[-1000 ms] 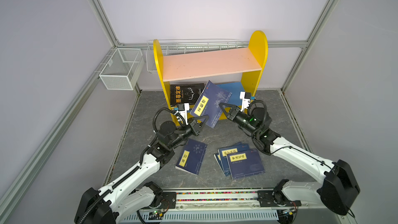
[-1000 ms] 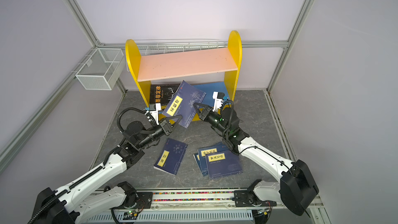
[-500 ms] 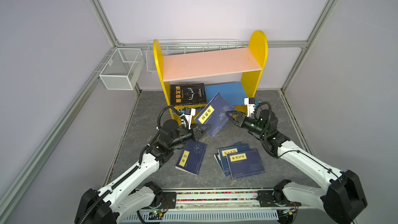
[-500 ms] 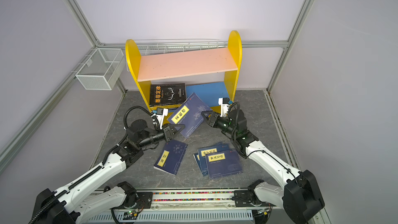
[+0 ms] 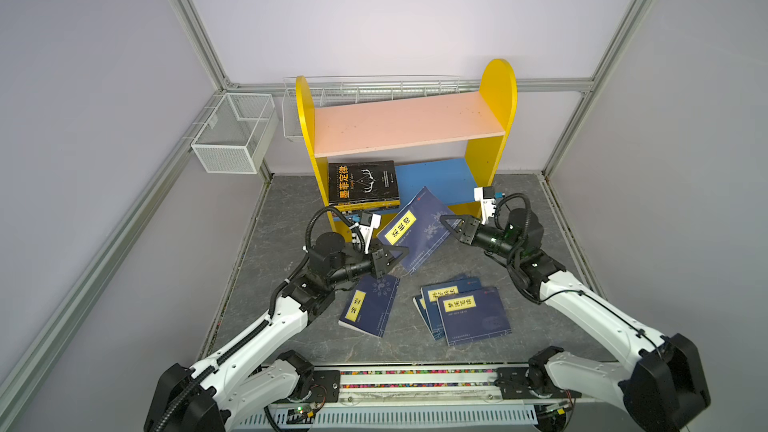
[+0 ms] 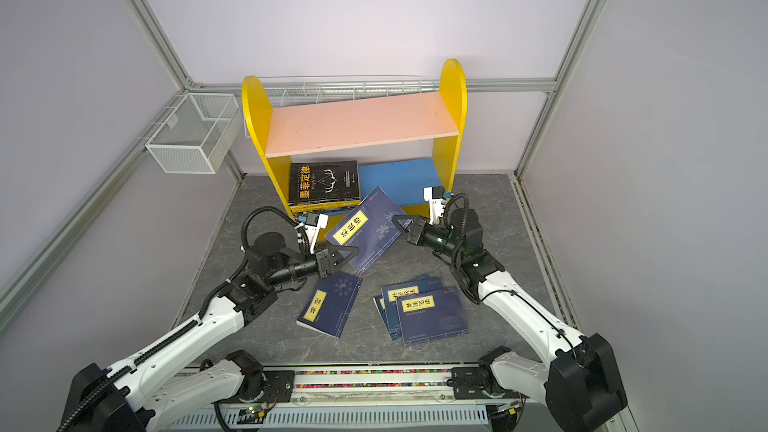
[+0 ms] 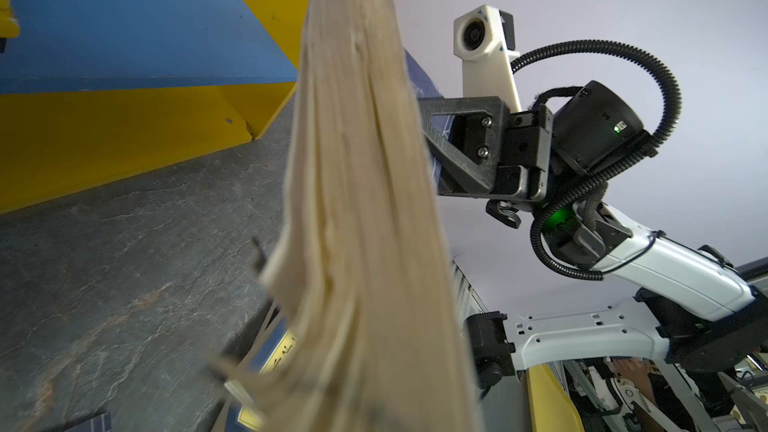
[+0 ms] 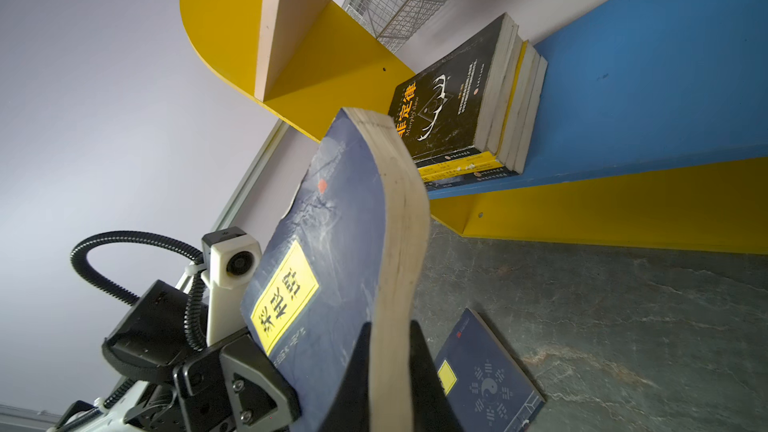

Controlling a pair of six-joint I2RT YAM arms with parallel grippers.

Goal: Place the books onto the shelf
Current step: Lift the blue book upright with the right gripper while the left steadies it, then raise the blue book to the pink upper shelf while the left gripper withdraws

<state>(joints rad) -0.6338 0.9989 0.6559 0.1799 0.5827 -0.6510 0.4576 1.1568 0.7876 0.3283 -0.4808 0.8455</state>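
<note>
While navy book (image 5: 428,231) hangs tilted, left gripper (image 5: 404,251) clamps its 7 o'clock corner; right gripper (image 5: 444,218), seemingly, its 3 o'clock edge.

Light: bright, even and diffuse, probably from overhead; no lamp in frame. Shadows are soft and short, under the loose books (image 5: 465,313) and the upper board of the shelf (image 5: 409,124). No glare, only a faint sheen on the white arm shells (image 5: 286,317). Both top views are sharp throughout. Left wrist view: the navy book (image 7: 357,222) has its page edge close to the lens, blurred and smeared. Right wrist view: crisp, with wide-angle stretch at the edges.
</note>
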